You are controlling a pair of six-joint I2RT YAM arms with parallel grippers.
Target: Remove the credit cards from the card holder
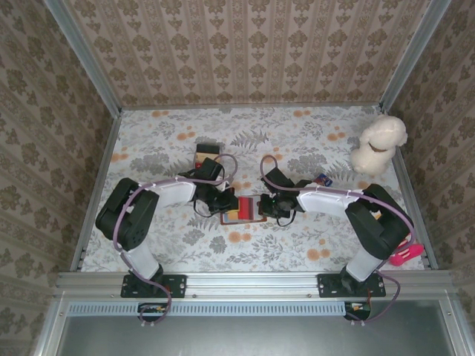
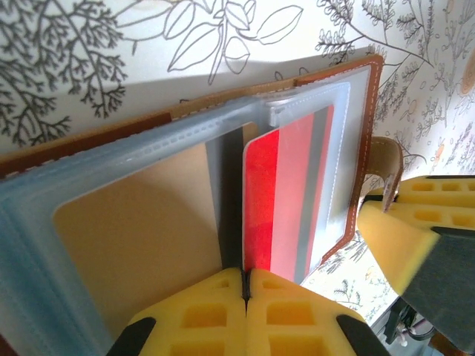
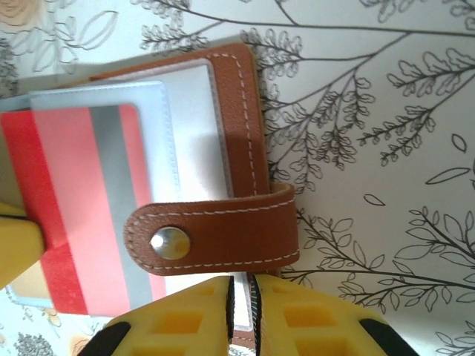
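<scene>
A table (image 1: 312, 141) covered in pale cloth printed with leaves and orange flowers sits inside patterned wallpapered walls (image 1: 245, 44), with a cream plush toy (image 1: 378, 144) at its far right corner. At the table's centre the brown leather card holder (image 1: 243, 210) lies open and flat between the two arms. The left wrist view shows its clear plastic sleeves, with a tan card (image 2: 141, 230) in one pocket and a red-striped card (image 2: 286, 200) in the next. The left gripper (image 2: 246, 278) has its yellow pads pressed tight together at the near corner of the red-striped card. We cannot tell whether they pinch the card alone or the sleeve with it. The right gripper (image 3: 243, 285) is part open around the holder's outer edge, with a thin pale sheet and brown leather between its pads. It sits just below the closing tab (image 3: 215, 237), which is folded over the cover with its snap (image 3: 170, 243) facing up. We judge the step in hand to be drawing the red-striped card out of its pocket. To do it well, the right side should anchor the holder flat against the cloth while the left pulls straight along the pocket's open end — level, not twisting, so the card slides instead of buckling. If the sleeve lifts with the card, the pinch likely includes plastic and needs resetting nearer the card's bare edge. The tan card would remain to be drawn out afterwards.
</scene>
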